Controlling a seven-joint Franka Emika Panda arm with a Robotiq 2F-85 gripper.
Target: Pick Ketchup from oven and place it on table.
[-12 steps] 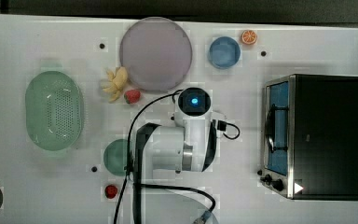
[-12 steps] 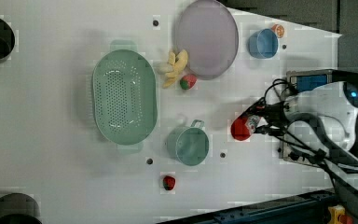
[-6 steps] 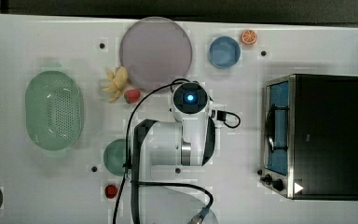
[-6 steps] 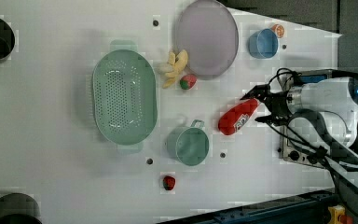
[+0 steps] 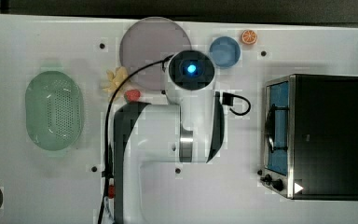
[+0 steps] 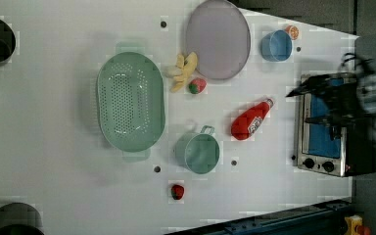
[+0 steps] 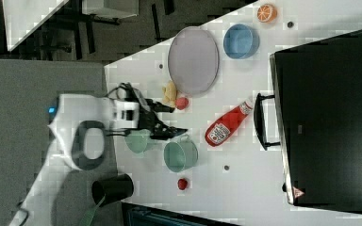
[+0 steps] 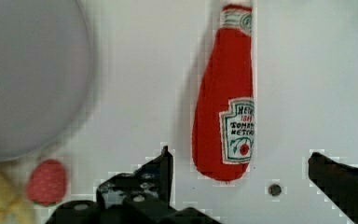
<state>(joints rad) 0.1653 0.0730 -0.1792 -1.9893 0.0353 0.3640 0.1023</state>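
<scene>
The Ketchup (image 6: 250, 121), a red bottle with a white cap and label, lies flat on the white table (image 6: 54, 161), free of any grip, between the teal mug and the oven (image 6: 333, 132). The right view shows the Ketchup (image 7: 226, 123) just off the oven's (image 7: 330, 117) door handle. My gripper (image 8: 240, 156) is open wide, its fingers (image 8: 161, 163) spread on either side of the bottle's (image 8: 226, 98) base, raised above it and apart from it. The right view has the gripper (image 7: 172, 121) up off the table. In the top view my arm covers the bottle.
A green colander (image 6: 129, 100), a teal mug (image 6: 198, 152), a purple plate (image 6: 218, 39), a blue bowl (image 6: 275, 45), bananas (image 6: 182, 72), two strawberries (image 6: 196, 86) and an orange slice (image 6: 292, 32) lie around. The oven (image 5: 324, 135) door looks shut.
The gripper opened and let go of the Ketchup, which now lies on the table. The arm has since lifted up and away from the bottle.
</scene>
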